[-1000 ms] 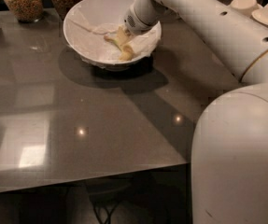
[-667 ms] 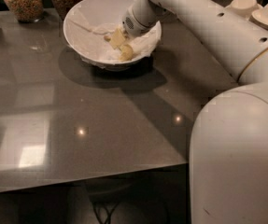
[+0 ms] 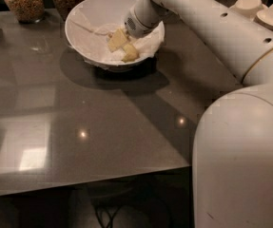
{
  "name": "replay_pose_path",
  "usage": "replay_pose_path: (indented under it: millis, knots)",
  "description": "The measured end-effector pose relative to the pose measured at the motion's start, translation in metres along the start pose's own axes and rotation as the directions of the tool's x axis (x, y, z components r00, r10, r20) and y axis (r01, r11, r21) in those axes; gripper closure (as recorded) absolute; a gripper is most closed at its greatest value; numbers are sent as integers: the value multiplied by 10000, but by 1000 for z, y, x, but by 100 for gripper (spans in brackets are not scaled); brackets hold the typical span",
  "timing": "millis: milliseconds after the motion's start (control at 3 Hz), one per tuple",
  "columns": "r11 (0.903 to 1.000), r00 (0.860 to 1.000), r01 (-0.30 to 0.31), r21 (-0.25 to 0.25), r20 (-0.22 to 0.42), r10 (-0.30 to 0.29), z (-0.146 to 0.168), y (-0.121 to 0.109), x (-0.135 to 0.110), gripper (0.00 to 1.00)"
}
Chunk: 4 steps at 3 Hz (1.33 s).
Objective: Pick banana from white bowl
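The white bowl (image 3: 81,39) stands at the back of the grey table, lined with crumpled white paper. My gripper (image 3: 124,46) reaches down into its right half from the arm on the right. Its two pale yellow pads (image 3: 117,39) stand apart, low over the paper, so the gripper is open. I cannot make out the banana; it is hidden by the gripper or lost against the pads.
Two glass jars of grains (image 3: 24,1) stand behind the bowl at the back left. Stacked cream bowls and plates (image 3: 262,11) sit at the back right. My white arm and base (image 3: 240,141) fill the right side. The table's front edge (image 3: 79,186) runs across the bottom.
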<state>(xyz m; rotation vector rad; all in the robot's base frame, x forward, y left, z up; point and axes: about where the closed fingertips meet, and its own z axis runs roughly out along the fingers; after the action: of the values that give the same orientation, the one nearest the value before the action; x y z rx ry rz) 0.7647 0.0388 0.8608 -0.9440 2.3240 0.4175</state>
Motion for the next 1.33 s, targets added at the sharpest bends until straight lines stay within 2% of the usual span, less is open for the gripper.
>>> replay_pose_path:
  millis: [1333]
  knots:
    - [9973,9981,430,601,-472,-402,-16,0,-5,37]
